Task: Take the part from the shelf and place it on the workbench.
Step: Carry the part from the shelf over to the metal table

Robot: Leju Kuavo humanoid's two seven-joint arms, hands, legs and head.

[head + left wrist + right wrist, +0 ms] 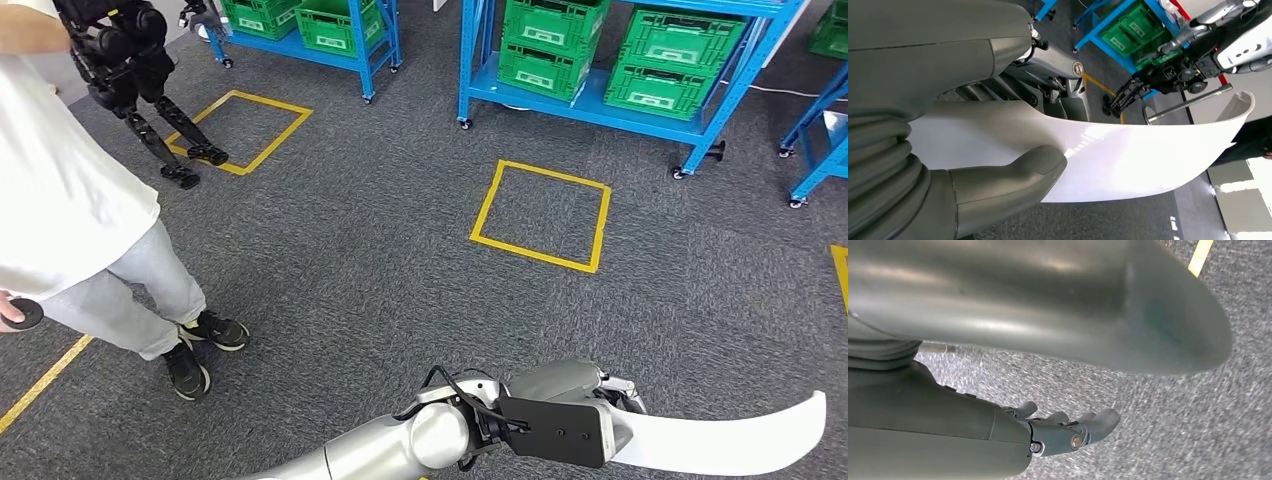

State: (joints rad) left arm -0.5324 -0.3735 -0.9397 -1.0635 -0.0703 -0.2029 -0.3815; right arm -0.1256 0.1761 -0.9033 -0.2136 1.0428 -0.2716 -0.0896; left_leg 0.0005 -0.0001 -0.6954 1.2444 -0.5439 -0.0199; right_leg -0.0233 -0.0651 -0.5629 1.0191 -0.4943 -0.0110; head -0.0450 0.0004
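- The curved white part is gripped by the left robot hand above the grey carpet.
- The right robot hand is held empty, fingers loosely apart.

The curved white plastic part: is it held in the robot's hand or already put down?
Held. The left hand grips the curved white plastic part between thumb and fingers, above the grey carpet floor; no workbench is visible.

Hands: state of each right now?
Left hand: holding the white curved part.
Right hand: holds nothing; open, fingers loosely apart.
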